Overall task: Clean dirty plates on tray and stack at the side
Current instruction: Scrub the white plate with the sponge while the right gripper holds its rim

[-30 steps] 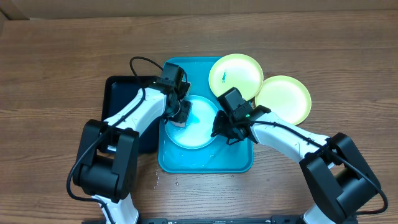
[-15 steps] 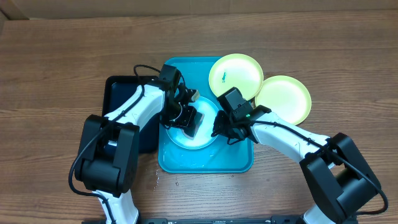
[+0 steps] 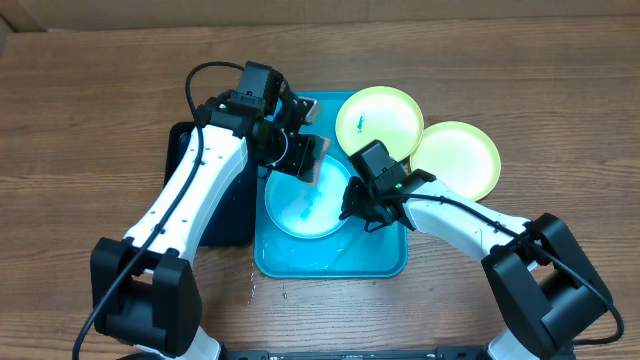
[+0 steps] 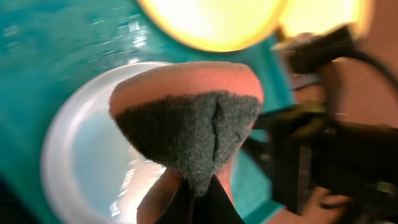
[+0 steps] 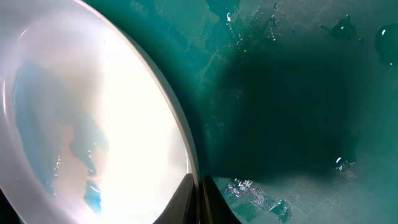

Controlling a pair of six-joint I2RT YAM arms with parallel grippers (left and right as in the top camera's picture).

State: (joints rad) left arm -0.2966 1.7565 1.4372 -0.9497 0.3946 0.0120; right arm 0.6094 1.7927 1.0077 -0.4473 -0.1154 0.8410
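Observation:
The light blue plate point(image 3: 300, 208) lies on the blue tray point(image 3: 335, 258), with a blue smear and wet streaks in its centre. My left gripper point(image 3: 306, 160) hovers over the plate's far edge, shut on an orange sponge point(image 4: 186, 118) whose dark scouring side faces the camera. My right gripper point(image 3: 350, 208) is shut on the plate's right rim point(image 5: 186, 149), one finger inside and one outside. Two yellow-green plates sit at the back right: one point(image 3: 378, 120) overlaps the tray's corner and carries a small blue smear, the other point(image 3: 456, 158) rests on the table.
A black tray point(image 3: 195, 205) lies directly left of the blue tray, partly under my left arm. Water drops dot the tray floor point(image 5: 298, 93). The table point(image 3: 90, 110) is brown wood.
My left gripper has lifted the sponge off the light blue plate and moved it back toward the plate's far edge. The right gripper and the plates have not moved.

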